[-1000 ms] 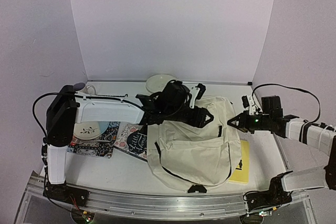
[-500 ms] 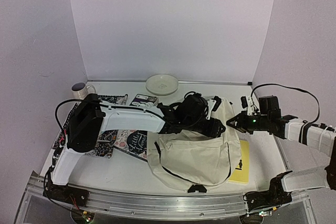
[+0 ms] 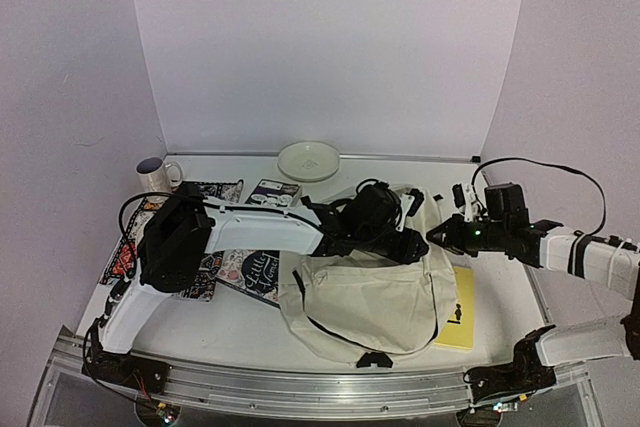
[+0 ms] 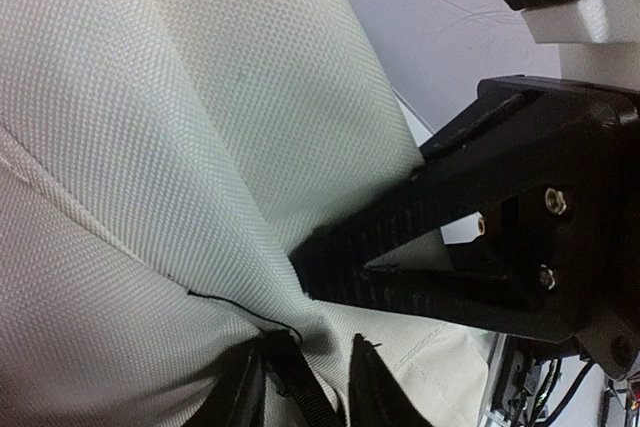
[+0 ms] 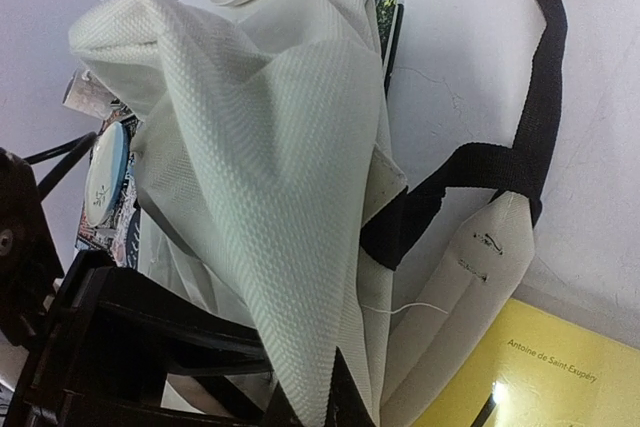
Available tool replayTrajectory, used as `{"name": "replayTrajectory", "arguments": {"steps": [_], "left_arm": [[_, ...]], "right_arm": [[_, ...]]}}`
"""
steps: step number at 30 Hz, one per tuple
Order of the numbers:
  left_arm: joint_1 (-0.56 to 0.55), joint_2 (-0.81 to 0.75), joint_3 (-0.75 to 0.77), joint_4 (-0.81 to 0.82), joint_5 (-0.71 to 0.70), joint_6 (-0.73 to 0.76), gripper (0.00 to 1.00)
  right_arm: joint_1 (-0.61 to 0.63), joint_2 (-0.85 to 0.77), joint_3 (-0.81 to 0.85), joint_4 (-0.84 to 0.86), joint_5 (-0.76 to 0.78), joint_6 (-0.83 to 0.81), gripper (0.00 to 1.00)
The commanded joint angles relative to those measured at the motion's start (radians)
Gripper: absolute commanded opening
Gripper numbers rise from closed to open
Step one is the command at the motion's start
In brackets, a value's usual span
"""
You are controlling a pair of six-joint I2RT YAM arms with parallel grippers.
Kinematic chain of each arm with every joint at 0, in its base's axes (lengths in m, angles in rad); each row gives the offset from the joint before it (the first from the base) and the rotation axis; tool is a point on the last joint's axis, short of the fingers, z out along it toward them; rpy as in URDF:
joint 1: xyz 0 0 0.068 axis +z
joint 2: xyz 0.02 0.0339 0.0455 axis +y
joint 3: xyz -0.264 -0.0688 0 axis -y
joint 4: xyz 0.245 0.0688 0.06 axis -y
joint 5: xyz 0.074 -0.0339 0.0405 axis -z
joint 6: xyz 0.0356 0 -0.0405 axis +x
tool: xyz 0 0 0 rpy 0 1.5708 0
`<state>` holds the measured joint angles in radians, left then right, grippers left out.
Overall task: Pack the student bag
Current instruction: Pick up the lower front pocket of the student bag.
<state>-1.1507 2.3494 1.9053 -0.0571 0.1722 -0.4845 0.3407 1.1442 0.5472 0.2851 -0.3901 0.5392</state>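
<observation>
The student bag (image 3: 370, 297), cream fabric with black straps, lies at the front middle of the table with its top pulled up. My left gripper (image 3: 416, 245) reaches across from the left and is open around a black strap at the bag's upper edge. In the left wrist view its fingers (image 4: 318, 352) stand apart on either side of the strap. My right gripper (image 3: 437, 235) faces it from the right, shut on the same raised edge. In the right wrist view the fabric (image 5: 270, 167) runs down into its jaws (image 5: 325, 402). A yellow book (image 3: 458, 312) lies flat just right of the bag.
A patterned placemat (image 3: 130, 247) with books (image 3: 250, 272) lies at the left, another book (image 3: 272, 192) behind. A mug (image 3: 152, 174) stands back left and a plate (image 3: 308, 160) back centre. A black strap (image 5: 530, 137) trails on the table. Metal rail along the front edge.
</observation>
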Motion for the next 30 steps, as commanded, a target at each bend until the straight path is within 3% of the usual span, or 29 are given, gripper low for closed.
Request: {"name": "replayTrajectory", "arguments": {"steps": [1,8,16,26,30], "left_arm": [[0.0,0.005,0.047,0.013,0.016,-0.012,0.25],[0.001,-0.066,-0.03,0.013,-0.021,0.006,0.0],[0.003,-0.195,-0.178,0.011,-0.118,0.043,0.0],[0.015,-0.304,-0.334,0.006,-0.213,0.055,0.0],[0.016,-0.294,-0.315,0.006,-0.186,0.056,0.0]], "right_arm": [[0.03,-0.014,0.052,0.042,0.001,-0.005,0.0],[0.03,-0.035,0.047,0.017,0.041,-0.023,0.0],[0.03,-0.049,0.049,-0.029,0.148,-0.066,0.0],[0.03,-0.061,0.04,-0.037,0.143,-0.078,0.0],[0.03,-0.063,0.041,-0.03,0.104,-0.089,0.0]]}}
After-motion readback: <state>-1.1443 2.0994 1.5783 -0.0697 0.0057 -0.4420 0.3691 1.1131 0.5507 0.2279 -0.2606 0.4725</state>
